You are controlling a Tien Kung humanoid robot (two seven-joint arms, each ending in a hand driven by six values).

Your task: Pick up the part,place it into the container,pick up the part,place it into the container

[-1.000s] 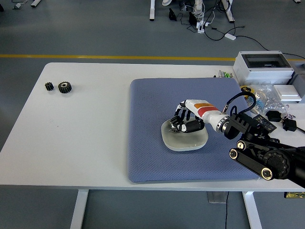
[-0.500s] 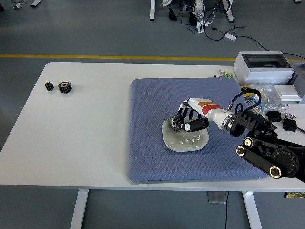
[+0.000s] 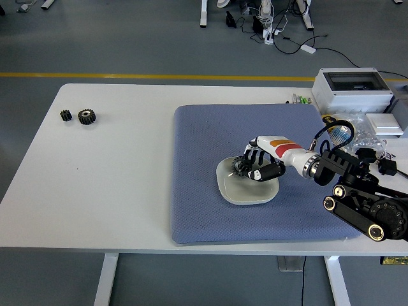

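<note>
A shallow white dish (image 3: 255, 194) lies on the blue mat (image 3: 197, 210) in the middle of the table. My right hand (image 3: 248, 168) reaches in from the right and hovers over the dish's rear left part. Its fingers are curled on a black gear (image 3: 240, 167), which shows at the fingertips just above the dish. Far off at the table's left rear lie two more black gears, a small one (image 3: 65, 115) and a larger one (image 3: 86, 116). My left arm is out of view.
A grey electrical box (image 3: 354, 89) stands at the right rear corner. In front of it lie cables, bagged parts and small items (image 3: 363, 137). The white table (image 3: 108, 185) is bare left of the mat but for the two gears.
My right hand has drawn back a little to the right over the dish, and the black gear has come into view at its fingertips. The dish has shifted slightly.
</note>
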